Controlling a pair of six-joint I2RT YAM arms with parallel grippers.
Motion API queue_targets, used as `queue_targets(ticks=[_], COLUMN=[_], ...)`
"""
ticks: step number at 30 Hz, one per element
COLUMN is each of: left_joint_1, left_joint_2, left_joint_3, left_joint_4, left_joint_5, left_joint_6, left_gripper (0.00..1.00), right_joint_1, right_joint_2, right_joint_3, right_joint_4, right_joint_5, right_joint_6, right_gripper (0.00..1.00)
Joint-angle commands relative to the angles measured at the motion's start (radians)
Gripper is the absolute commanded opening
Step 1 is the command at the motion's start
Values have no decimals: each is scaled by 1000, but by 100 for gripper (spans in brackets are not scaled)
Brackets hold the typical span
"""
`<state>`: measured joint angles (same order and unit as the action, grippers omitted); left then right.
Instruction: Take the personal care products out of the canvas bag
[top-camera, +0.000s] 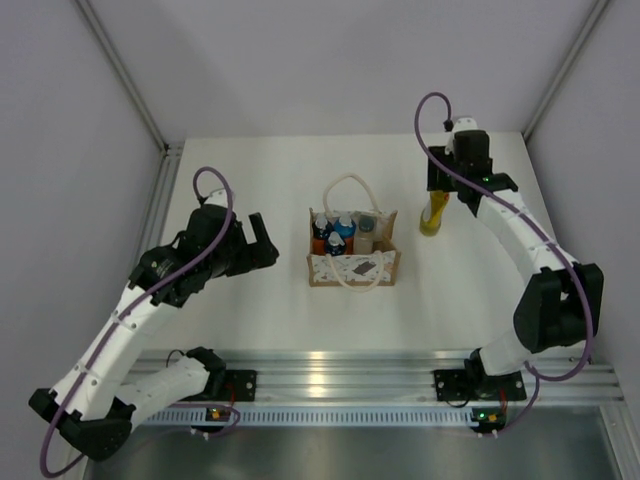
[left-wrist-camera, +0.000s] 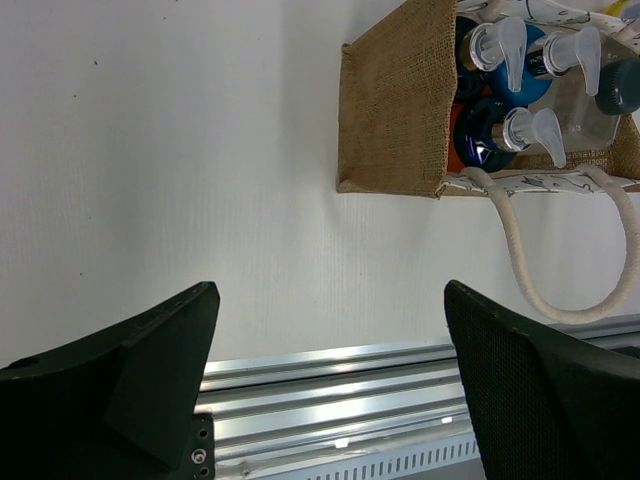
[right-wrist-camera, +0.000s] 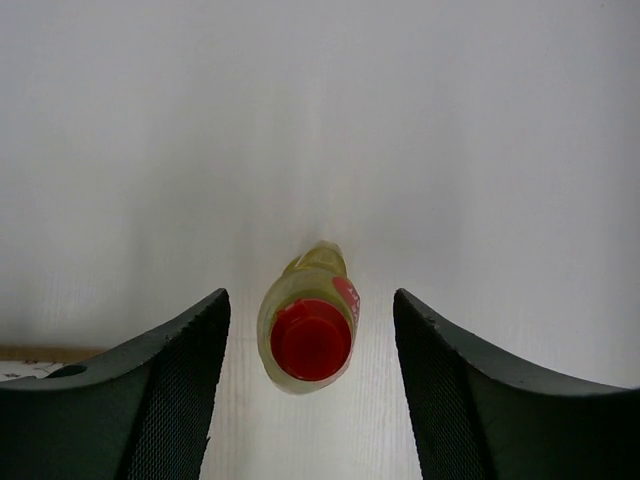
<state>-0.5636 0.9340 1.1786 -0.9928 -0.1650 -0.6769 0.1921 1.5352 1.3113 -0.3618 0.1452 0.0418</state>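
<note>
The canvas bag (top-camera: 353, 268) stands mid-table; it also shows in the left wrist view (left-wrist-camera: 395, 100). In it stand three blue bottles with white pump tops and a whitish bottle with a dark grey cap (top-camera: 367, 232) (left-wrist-camera: 612, 92). The slim yellow bottle with a red cap (top-camera: 432, 217) (right-wrist-camera: 308, 318) stands upright on the table right of the bag. My right gripper (top-camera: 438, 196) (right-wrist-camera: 308, 305) is open just above it, a finger on each side, not touching. My left gripper (top-camera: 268, 243) (left-wrist-camera: 330, 300) is open and empty, left of the bag.
An aluminium rail (top-camera: 330, 365) (left-wrist-camera: 340, 385) runs along the table's near edge. White enclosure walls stand at the left, right and back. One rope handle (left-wrist-camera: 560, 305) of the bag hangs over its front onto the table.
</note>
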Motion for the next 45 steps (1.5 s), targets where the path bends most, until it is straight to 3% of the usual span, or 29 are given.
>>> queue_targets(ticks=[1,5,9,15,18,21,36,45], left_joint_1=[-2,-2,-2,-2,-2,-2,-2,-2], left_joint_2=[17,40,63,95,111,104,54,55], left_joint_3=[38,56,50,36,39,35,-49,-56], left_joint_4=[3,3,3,5,5,5,3,3], left_joint_5=[7,13,1,-18,-15,-10,-18,-30], left_joint_6=[-18,-26,-39,-76,-76,-79,-67,-41], left_gripper=[99,98,99,98,98,98,99,98], right_joint_1=[-16,-2,108,363,453,526,598,606], right_joint_2=[-64,-115,-223,-277,-259,-210,68,118], right_joint_3=[97,229,224,172,158,152,193,195], right_joint_4=[14,-117,-198,-287,-347,-397,-463,-463], right_joint_5=[-7,-47,-56,140,238,284,241,267], right_joint_6=[-20,-29,6,232,415,521,609,642], right_gripper=[65,73,77,71,64,64,61,61])
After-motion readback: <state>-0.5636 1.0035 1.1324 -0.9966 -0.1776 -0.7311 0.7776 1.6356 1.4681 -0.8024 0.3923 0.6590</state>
